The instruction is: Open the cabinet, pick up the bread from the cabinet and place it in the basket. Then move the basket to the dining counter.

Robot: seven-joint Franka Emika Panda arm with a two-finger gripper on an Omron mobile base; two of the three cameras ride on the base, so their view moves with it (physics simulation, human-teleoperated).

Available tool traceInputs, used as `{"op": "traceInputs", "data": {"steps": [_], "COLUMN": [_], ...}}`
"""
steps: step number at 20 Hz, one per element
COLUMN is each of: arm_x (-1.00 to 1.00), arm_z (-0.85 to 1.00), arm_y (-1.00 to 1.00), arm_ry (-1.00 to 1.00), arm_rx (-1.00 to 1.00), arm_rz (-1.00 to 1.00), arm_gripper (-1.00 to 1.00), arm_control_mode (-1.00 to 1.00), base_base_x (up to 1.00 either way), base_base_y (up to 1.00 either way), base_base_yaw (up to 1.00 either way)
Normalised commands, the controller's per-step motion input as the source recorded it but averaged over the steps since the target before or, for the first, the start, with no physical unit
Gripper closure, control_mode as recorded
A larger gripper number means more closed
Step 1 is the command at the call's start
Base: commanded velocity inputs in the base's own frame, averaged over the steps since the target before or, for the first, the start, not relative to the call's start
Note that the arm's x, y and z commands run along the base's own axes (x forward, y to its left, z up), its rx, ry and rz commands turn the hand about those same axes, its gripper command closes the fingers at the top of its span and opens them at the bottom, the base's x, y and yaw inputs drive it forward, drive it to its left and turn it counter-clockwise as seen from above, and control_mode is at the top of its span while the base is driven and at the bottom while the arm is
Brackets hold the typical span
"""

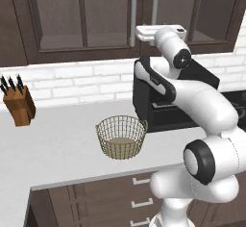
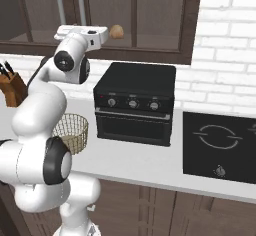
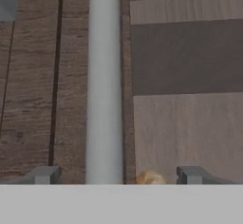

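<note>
Reaching up to the cabinet (image 1: 86, 24), the tool (image 3: 116, 174) stands open, one fingertip on each side of a vertical silver handle (image 3: 103, 80) without touching it. The doors are shut. The bread (image 2: 116, 31) sits behind the glass, just right of that handle. The basket (image 1: 121, 137) stands empty on the grey tabletop (image 1: 57, 144), left of the black oven (image 2: 135, 102).
</note>
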Motion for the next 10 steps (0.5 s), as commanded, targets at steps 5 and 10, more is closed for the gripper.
{"op": "traceInputs", "data": {"steps": [5, 10], "arm_x": [0.0, -0.04], "arm_z": [0.0, 0.0], "arm_y": [0.0, 0.0], "arm_ry": [0.0, 0.0], "arm_rx": [0.0, 0.0], "arm_rz": [0.0, 0.0], "arm_gripper": [1.0, 1.0], "arm_control_mode": [-1.0, -1.0], "base_base_x": [0.0, 0.0], "base_base_y": [0.0, 0.0], "base_base_yaw": [0.0, 0.0]}}
